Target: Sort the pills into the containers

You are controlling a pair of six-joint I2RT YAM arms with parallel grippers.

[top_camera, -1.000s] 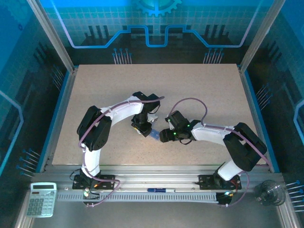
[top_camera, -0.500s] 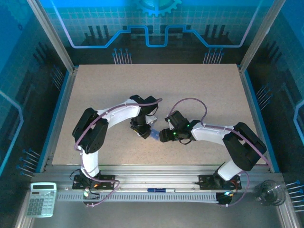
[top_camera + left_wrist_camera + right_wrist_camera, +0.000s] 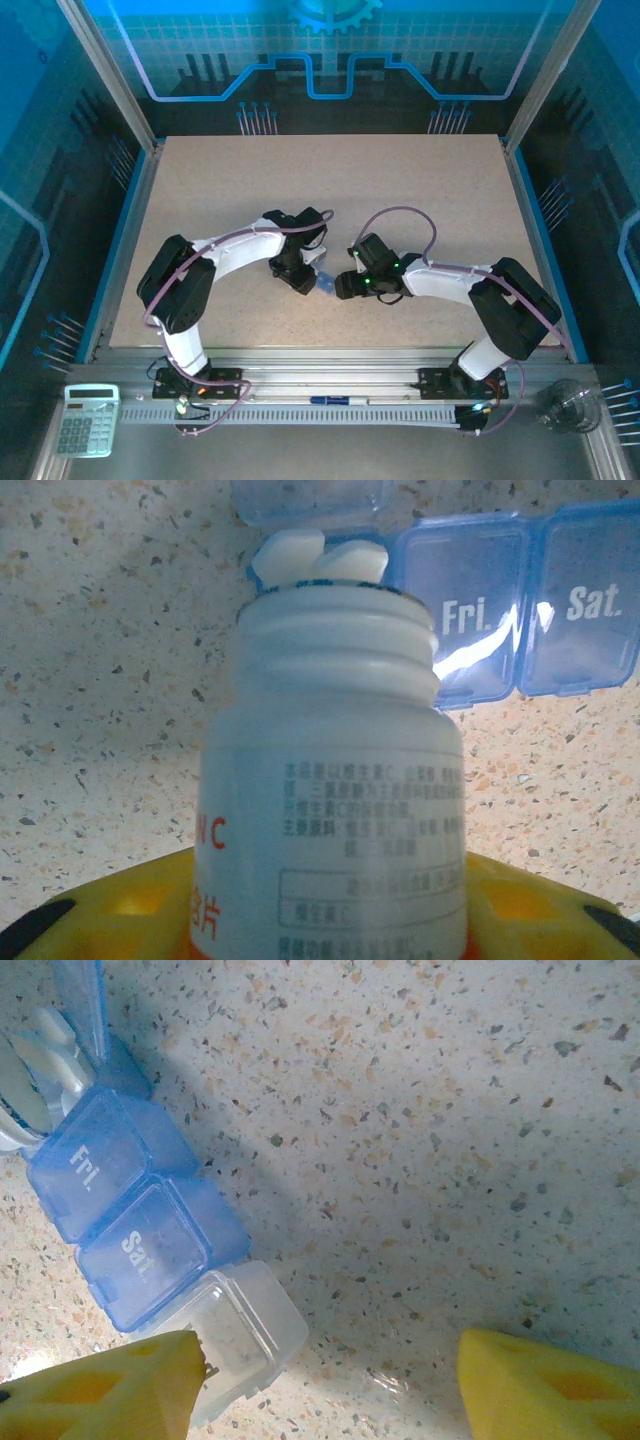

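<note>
Yellow fingers of the left gripper clamp the white bottle low on its body, with its open mouth toward the blue pill box. Two white pills sit at the lip, over the open compartment beside Fri. The right gripper stands wide, one finger touching the box's clear end cell, probably bracing it. Pouring looks to be the step in hand; next calls for a slight further tilt, so that a pill drops rather than the lot

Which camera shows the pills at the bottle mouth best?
Left wrist: two white pills sit at the open mouth of the bottle, close and sharp, beside the Fri. cell of the box. Right wrist catches them cropped at its top-left corner. From the top they are too small to tell.
</note>
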